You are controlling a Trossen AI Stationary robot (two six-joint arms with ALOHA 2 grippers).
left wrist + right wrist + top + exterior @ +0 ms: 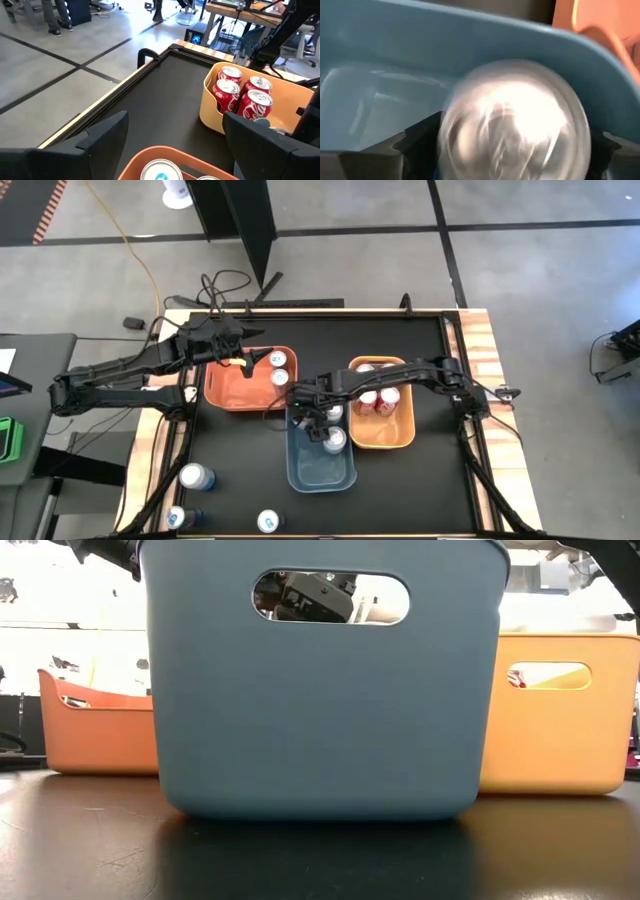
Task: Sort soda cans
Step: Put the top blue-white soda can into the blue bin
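The black counter (240, 480) has a raised wooden rim, and three bins sit in its middle: the orange bin (228, 390) toward the left, the blue bin (310, 465) in the centre, the yellow bin (395, 432) just beside it on the right. Bare counter lies open in front of the yellow bin and between the blue bin and the left-hand near corner.

The right hand (325, 425) reaches down inside the blue bin near its far wall, close to the orange bin's corner. Its fingers stand on either side of a silver-topped can (512, 125); whether they grip it or have let go I cannot tell. A second can (334, 439) sits just beside it in the same bin.

The left hand (250, 360) hangs released over the orange bin, which holds two silver-white cans (278, 367).

Red cans (242, 92) stand upright together in the yellow bin. Three blue-and-silver cans (196, 476) rest loose near the counter's near left corner, well apart from the bins.
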